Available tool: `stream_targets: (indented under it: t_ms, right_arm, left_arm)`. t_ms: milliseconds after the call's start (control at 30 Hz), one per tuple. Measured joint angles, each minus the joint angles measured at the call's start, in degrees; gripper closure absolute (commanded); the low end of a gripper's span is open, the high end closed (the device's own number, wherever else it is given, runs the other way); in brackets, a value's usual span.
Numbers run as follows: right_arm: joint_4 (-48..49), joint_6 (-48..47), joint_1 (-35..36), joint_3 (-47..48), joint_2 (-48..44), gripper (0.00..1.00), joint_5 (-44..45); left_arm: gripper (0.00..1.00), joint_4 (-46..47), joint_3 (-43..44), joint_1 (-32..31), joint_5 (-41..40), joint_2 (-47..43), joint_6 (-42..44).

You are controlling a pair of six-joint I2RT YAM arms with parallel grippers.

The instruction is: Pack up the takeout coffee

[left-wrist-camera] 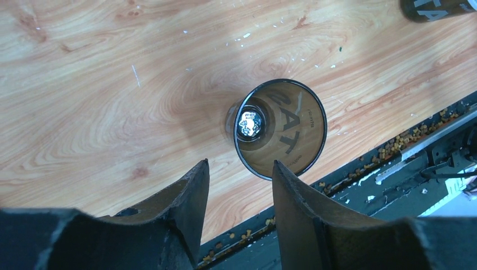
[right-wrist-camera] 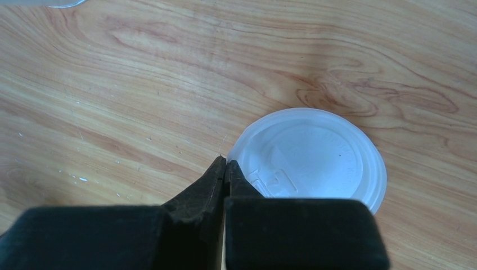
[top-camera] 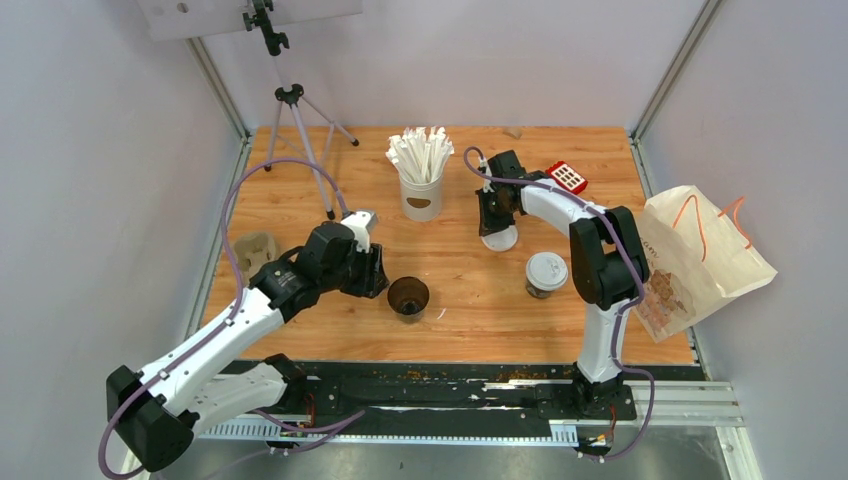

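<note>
Currently, the wooden worktop (top-camera: 460,290) is carrying all items. A paper bag (top-camera: 700,255) is standing at its right edge. The left hand (top-camera: 375,275) is hovering with fingers apart, just beside an uncovered brown cup (top-camera: 408,297) standing upright near the front centre. The right hand (right-wrist-camera: 225,164) is sitting with fingers pressed together, tips at the rim of a loose white lid (right-wrist-camera: 315,154), which is lying flat beyond a lidded brown cup (top-camera: 546,273). Whether that rim is being pinched cannot be told.

Bright even light; soft shadows; glare spot inside lidless cup (left-wrist-camera: 281,129).
</note>
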Motion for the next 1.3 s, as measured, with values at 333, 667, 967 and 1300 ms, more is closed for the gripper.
stream_targets:
  t_ms: [333,667,967,1300]
  right_arm:
    - [-1.6,0.0,-0.1,0.0,-0.3,1.00,-0.4]
    - [-2.8,-0.2,-0.1,-2.8,-9.0,1.00,-1.4]
    - [-2.9,-1.0,-0.1,-2.8,-10.7,0.73,-1.3]
    - [-2.4,0.6,1.2,-1.8,-3.8,0.73,2.6]
  left_arm:
    - [0.41,-4.8,2.9,0.0,-4.1,-2.3,1.4]
    - [0.40,-6.6,3.0,0.0,-4.7,-3.2,1.5]
    - [0.38,-7.7,3.0,0.0,-5.0,-4.5,1.4]
    - [0.37,-8.2,3.0,0.0,-5.6,-8.7,1.4]
